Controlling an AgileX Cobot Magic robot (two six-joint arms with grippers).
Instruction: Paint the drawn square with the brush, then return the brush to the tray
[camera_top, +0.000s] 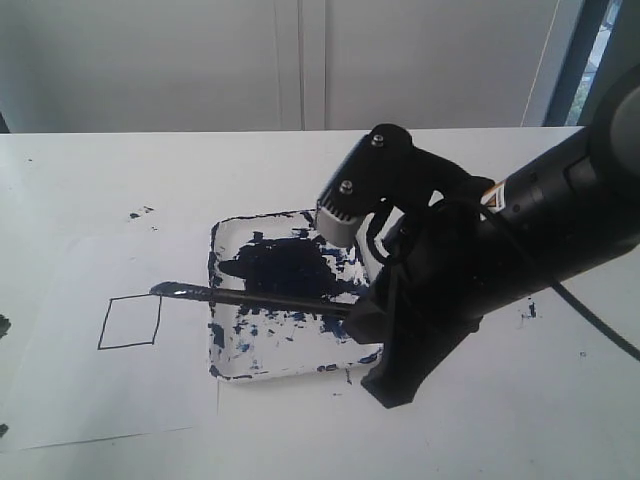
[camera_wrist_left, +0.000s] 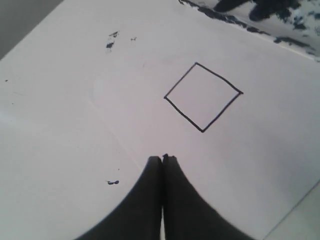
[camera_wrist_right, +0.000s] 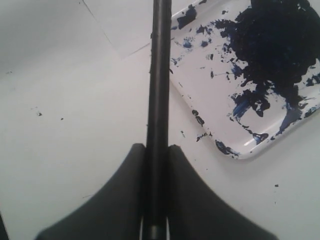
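White bench (camera_top: 80, 170) against pale wall panels (camera_top: 200, 60), carrying a sheet of paper (camera_top: 100, 400) on the left of the exterior view and, just beside that sheet's right edge, the tray (camera_top: 228, 243). Inked on the paper: the drawn square (camera_top: 130, 322), outline only, blank inside.

Clenched around the handle of the brush (camera_top: 260, 297): the right end effector (camera_top: 365, 312), one finger pressed to each side of the black shaft in the right wrist view. Long axis of the brush close to level, running from that grasp leftward across the tray and out over the paper, ending with the tip at the square's far right corner. Hard to tell whether touching the sheet or just above it. Rest of the square further left than the tip and nearer the camera.

Pinched shut on nothing: the left end effector (camera_wrist_left: 162, 159), held up off to the left, outside the exterior view, no part in the hold. Right arm the one with the tool, hence the working one.

Inside the tray: a broad pool of dark navy paint (camera_top: 285, 265) toward the far side, smears and flecks elsewhere, brush shaft crossing over it.

Probable next move: tip down and inward from that corner, strokes kept inside the outline; painting not yet begun
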